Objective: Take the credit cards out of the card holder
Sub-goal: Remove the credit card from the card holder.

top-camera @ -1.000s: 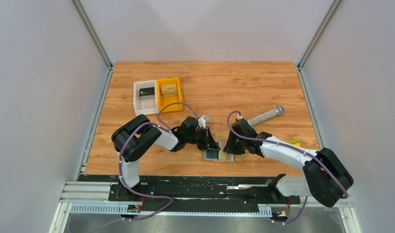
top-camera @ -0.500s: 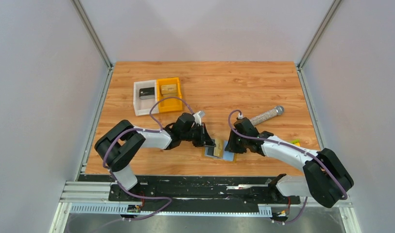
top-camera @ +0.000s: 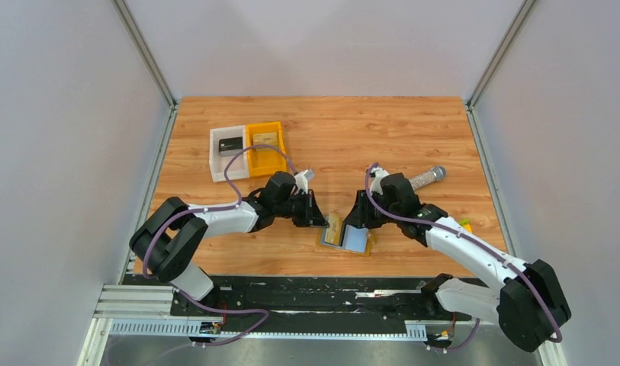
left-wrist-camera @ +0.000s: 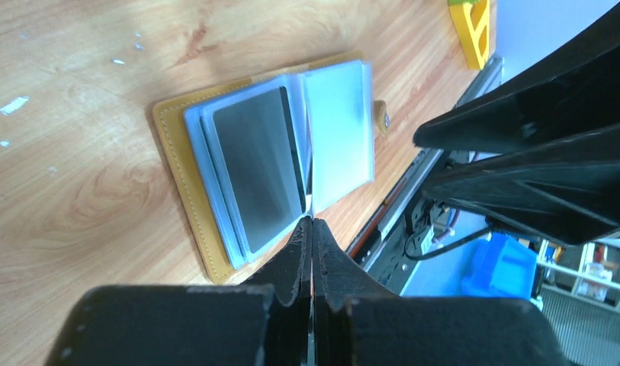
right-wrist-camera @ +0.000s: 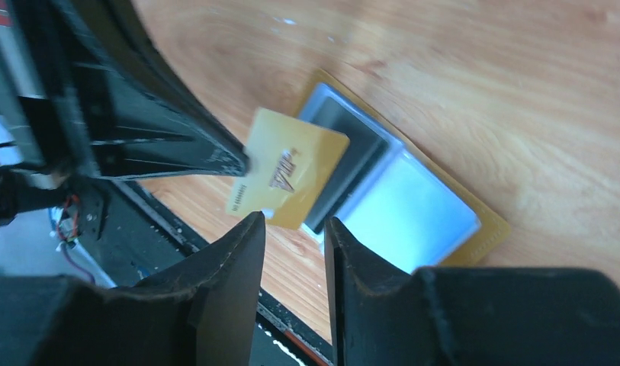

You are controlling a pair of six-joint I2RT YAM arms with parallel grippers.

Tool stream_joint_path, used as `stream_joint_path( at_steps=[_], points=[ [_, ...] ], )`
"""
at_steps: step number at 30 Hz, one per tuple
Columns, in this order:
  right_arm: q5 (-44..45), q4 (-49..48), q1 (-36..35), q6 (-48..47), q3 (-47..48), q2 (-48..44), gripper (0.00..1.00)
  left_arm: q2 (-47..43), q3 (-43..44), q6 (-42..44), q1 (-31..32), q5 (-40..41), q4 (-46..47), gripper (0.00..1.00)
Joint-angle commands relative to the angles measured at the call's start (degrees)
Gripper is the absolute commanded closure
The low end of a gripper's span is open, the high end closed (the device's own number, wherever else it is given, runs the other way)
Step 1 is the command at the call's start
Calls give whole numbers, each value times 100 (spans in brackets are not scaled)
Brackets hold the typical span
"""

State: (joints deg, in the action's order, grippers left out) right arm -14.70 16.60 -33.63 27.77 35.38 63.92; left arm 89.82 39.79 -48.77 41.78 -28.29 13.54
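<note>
The card holder (top-camera: 357,242) lies open near the table's front edge, tan-edged with light-blue panels. It also shows in the left wrist view (left-wrist-camera: 174,152) and the right wrist view (right-wrist-camera: 486,229). A dark grey card (left-wrist-camera: 253,164) sits in its left pocket. My left gripper (top-camera: 319,217) is shut on a gold credit card (top-camera: 334,229), held above the holder's left panel, over the dark grey card. In the left wrist view the jaws (left-wrist-camera: 312,223) pinch the card edge-on. My right gripper (top-camera: 358,219) is open and empty above the holder's middle, by the back edge.
A white bin (top-camera: 227,152) holding a black item and an orange bin (top-camera: 265,149) holding a tan item stand at the back left. A glittery silver cylinder (top-camera: 421,179) lies behind my right arm. A yellow-green tool (top-camera: 465,225) lies at the right.
My left gripper has drawn back to the left with the gold card, sliding it out of the holder. My right gripper has lifted off the holder and moved back a little.
</note>
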Motion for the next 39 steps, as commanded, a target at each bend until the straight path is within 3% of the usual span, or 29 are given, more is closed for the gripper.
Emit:
stream_joint_path(
  at_steps=[1,10,19,31,36,39],
  points=[
    [-1071,-460,243,-784,366,-226,62,-219,18,548,-18,-490,-82,100],
    [-3013,-566,1003,-1318,629,186,44,-519,125,1036,-21,-1468,-369,100],
    [-4342,-943,1042,-1289,525,748,49,-823,241,1288,-21,-1818,-736,100],
    [-4615,-913,978,-1357,576,1123,47,-863,405,1453,-21,-2037,-840,100],
    [-4725,-920,939,-1352,549,1161,55,-848,395,1440,-21,-2071,-780,100],
    [-4695,-922,867,-1360,541,1181,54,-811,442,1473,-21,-2124,-766,100]
  ],
)
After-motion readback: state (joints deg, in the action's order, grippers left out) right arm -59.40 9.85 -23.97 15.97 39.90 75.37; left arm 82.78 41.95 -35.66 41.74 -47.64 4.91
